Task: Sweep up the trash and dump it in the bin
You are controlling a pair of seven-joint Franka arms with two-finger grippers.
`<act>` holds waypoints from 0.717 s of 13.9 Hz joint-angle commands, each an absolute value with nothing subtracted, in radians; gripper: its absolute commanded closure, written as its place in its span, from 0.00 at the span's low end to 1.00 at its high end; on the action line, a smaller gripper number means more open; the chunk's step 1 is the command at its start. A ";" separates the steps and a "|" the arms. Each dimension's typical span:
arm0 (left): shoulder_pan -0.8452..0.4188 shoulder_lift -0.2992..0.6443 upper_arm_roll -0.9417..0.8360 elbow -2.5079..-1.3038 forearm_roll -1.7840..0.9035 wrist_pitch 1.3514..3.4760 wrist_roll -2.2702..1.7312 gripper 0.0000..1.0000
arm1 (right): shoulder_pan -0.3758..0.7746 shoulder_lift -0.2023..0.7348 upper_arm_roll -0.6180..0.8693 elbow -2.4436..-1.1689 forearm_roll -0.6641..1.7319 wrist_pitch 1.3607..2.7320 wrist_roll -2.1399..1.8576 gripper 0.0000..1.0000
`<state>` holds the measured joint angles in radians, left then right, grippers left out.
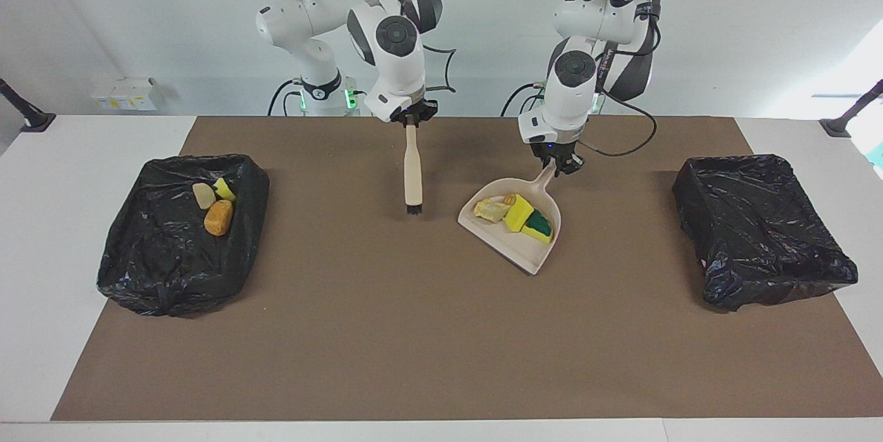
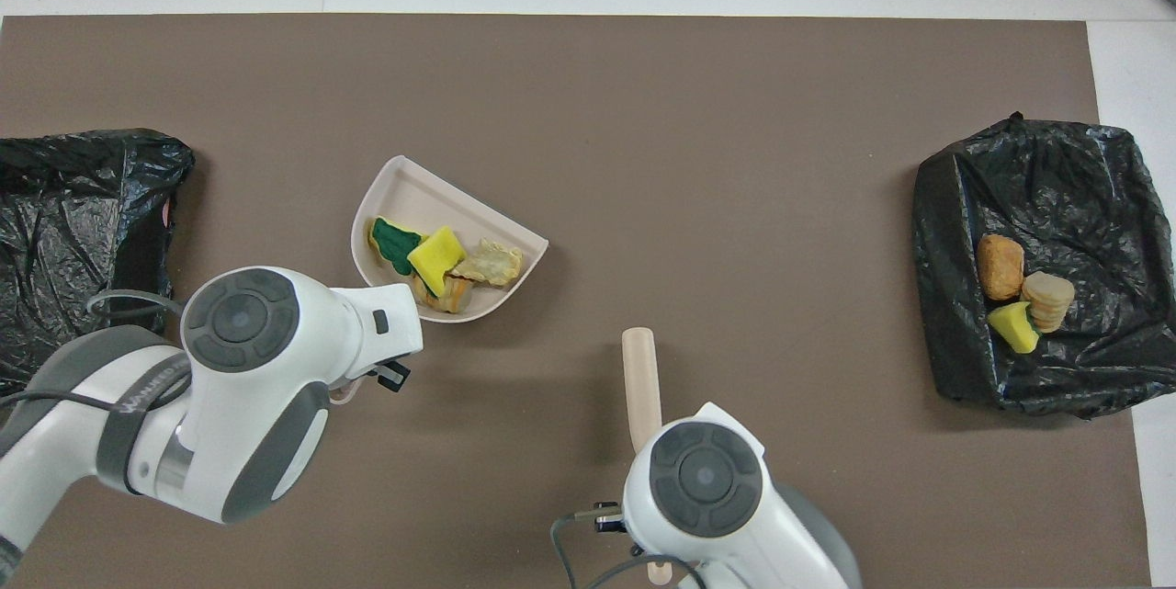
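My left gripper (image 1: 560,167) is shut on the handle of the beige dustpan (image 1: 514,249), which is tilted with its handle up over the middle of the mat. In the pan lie a yellow-and-green sponge (image 1: 534,223), a yellow chunk (image 1: 517,213), a pale lump (image 1: 491,210) and a small orange-brown bit (image 1: 510,199). They also show in the overhead view (image 2: 435,251). My right gripper (image 1: 412,119) is shut on the brush (image 1: 413,173), which hangs bristles down just above the mat beside the pan. I see no trash on the mat.
A black-bagged bin (image 1: 172,256) at the right arm's end holds a pale lump (image 1: 203,196), a yellow sponge (image 1: 224,189) and an orange-brown lump (image 1: 219,217). A second black-bagged bin (image 1: 759,235) stands at the left arm's end with nothing showing in it.
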<state>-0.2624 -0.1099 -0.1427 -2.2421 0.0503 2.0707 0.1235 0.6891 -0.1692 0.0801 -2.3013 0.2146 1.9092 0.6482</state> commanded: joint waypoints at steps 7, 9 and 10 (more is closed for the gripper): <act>0.052 -0.155 -0.144 -2.017 0.040 1.781 0.156 1.00 | 0.845 -0.293 0.084 -2.517 0.255 2.100 0.736 1.00; 0.141 -0.143 -0.144 -1.961 0.040 1.746 0.193 1.00 | 0.880 -0.282 0.084 -2.532 0.262 2.159 0.770 1.00; 0.203 -0.129 -0.144 -1.936 0.040 1.730 0.248 1.00 | 0.893 -0.269 0.084 -2.536 0.264 2.180 0.790 1.00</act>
